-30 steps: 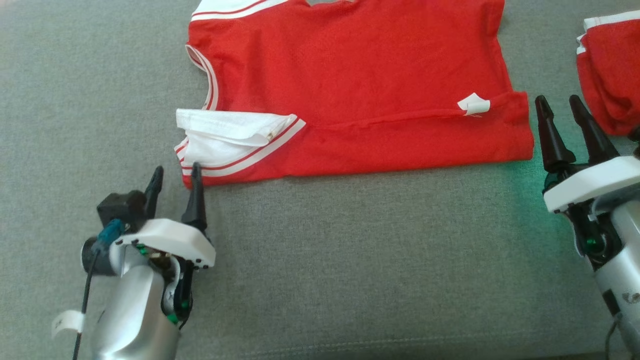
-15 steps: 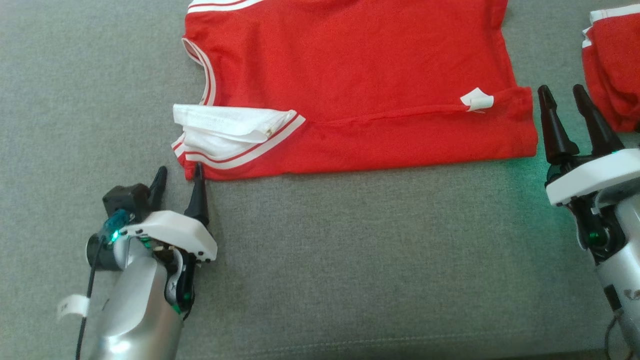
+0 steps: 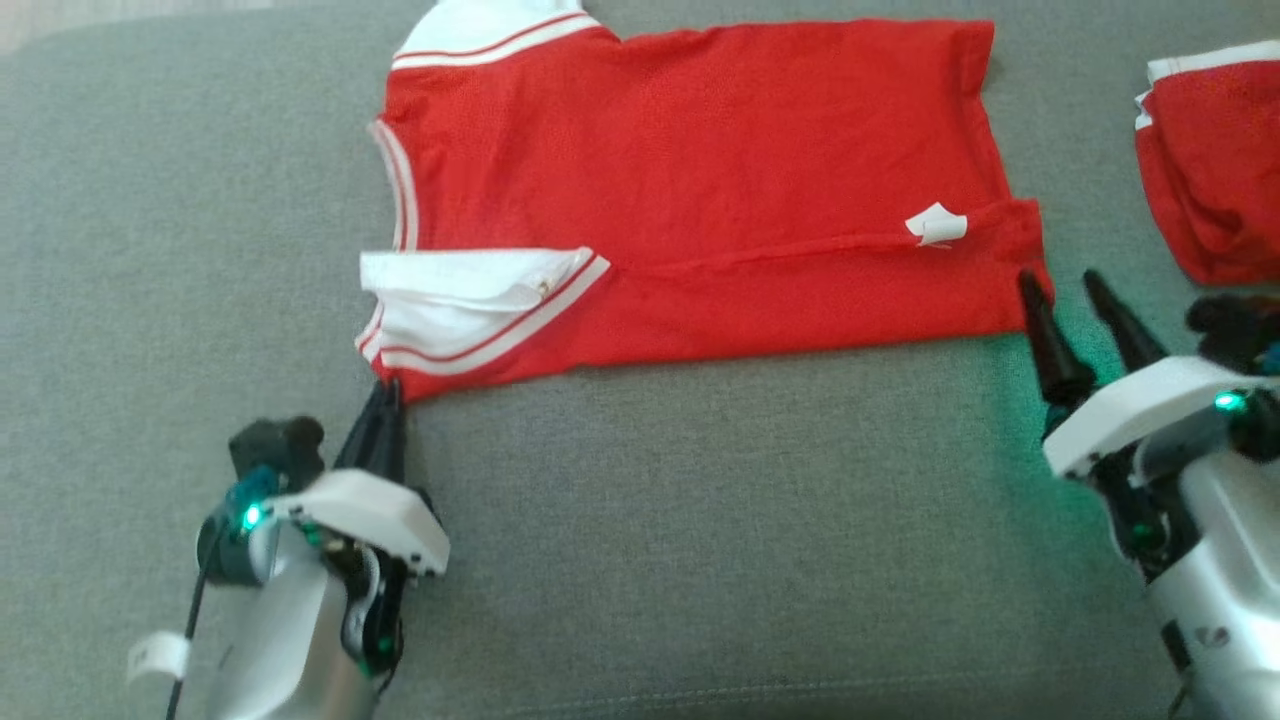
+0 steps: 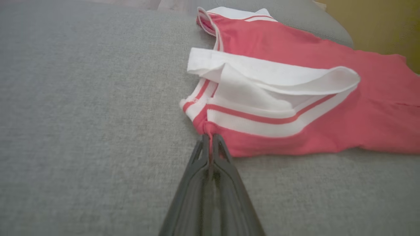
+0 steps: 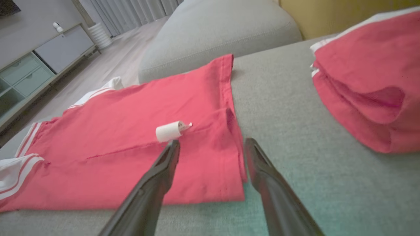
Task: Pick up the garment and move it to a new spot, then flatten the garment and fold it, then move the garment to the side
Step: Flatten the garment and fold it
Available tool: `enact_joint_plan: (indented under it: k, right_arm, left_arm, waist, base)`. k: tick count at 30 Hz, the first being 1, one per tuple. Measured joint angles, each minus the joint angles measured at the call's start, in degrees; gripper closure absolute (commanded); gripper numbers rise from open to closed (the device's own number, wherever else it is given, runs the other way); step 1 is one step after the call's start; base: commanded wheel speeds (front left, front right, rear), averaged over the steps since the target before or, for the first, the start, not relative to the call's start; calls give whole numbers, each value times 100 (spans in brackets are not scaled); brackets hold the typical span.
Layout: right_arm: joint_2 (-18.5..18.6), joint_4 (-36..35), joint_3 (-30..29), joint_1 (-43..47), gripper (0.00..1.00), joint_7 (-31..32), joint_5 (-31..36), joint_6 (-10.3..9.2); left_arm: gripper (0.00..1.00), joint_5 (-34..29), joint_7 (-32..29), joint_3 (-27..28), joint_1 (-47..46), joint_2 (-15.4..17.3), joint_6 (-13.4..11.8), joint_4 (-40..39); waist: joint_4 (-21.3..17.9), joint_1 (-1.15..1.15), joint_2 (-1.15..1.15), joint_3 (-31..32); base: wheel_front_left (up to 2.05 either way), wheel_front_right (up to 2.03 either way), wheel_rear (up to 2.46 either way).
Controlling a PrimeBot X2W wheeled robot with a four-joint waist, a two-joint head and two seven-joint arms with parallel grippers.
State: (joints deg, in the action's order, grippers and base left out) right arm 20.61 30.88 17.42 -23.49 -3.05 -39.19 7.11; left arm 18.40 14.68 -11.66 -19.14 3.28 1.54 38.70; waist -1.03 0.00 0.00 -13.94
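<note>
**Left jaws pinch shirt's near-left corner; right jaws spread at hem corner**

Left gripper (image 3: 385,390) (image 4: 210,137): jaws pressed together, pinching the near-left corner of the red shirt (image 3: 700,170) (image 4: 328,131) (image 5: 131,131), just under the white sleeve (image 3: 470,300) (image 4: 262,98) with its red stripe.

The shirt lies flat on the grey cushion (image 3: 700,500). Its long axis runs left to right in the head view, with neck and sleeves at the left and hem at the right. The near edge is folded over onto the body, and a seam line runs along the fold.

A small white tag (image 3: 936,225) (image 5: 169,130) sits curled near the hem; no writing on it can be read.

Right gripper (image 3: 1062,285) (image 5: 212,144): jaws spread, straddling the near-right hem corner, one finger over the shirt and one over the cushion. Contact cannot be told.

A second red garment (image 3: 1210,170) (image 5: 367,82) lies bunched at the far right, apart from the shirt.

Versus a second ago: the left jaws were spread at that corner and are now closed on it. The right gripper stood beside the hem and is now at the corner. The head camera has shifted too.
</note>
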Motion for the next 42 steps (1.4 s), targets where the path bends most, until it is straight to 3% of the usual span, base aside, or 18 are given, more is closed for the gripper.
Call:
enact_joint_plan:
  k: [9,16,17,18,19,29,36,42]
  right_arm:
    - [-442,1032,-708,-77,0,552,1026,0]
    - [-733,1407,-1210,-397,0,759,1727,0]
    - [-747,1437,-1240,-418,13,783,1800,0]
    - [-747,1449,-1265,-422,67,847,1871,0]
    - [-751,1459,-1305,-420,100,889,1908,0]
    - [-784,1026,-1439,79,100,1016,1872,0]
    - [-687,-2,-1397,940,100,1313,1491,0]
    - [-489,-905,-1412,1705,100,1689,1222,0]
  left_arm:
    - [100,-2,0,-7,265,25,-10,-486]
    - [100,-16,0,-86,264,23,-9,-595]
    - [100,-16,0,-103,263,21,-9,-600]
    - [100,-16,-4,-119,263,21,-7,-600]
    - [100,-16,-4,-134,263,22,-4,-600]
    - [100,-5,-4,-199,465,102,2,-792]
    - [100,41,-76,-194,1215,304,-19,-1289]
    - [100,57,-321,-209,2063,417,-186,-1989]
  waist:
    - [165,0,0,88]
    - [279,0,0,60]
    - [298,0,0,63]
    - [315,0,0,70]
    - [328,0,0,82]
    - [317,0,0,327]
    - [164,0,0,554]
    - [58,0,0,703]
  base:
    - [0,0,0]
    - [0,0,0]
    - [0,0,0]
    - [0,0,0]
    - [0,0,0]
    - [0,0,0]
    - [0,0,0]
    - [0,0,0]
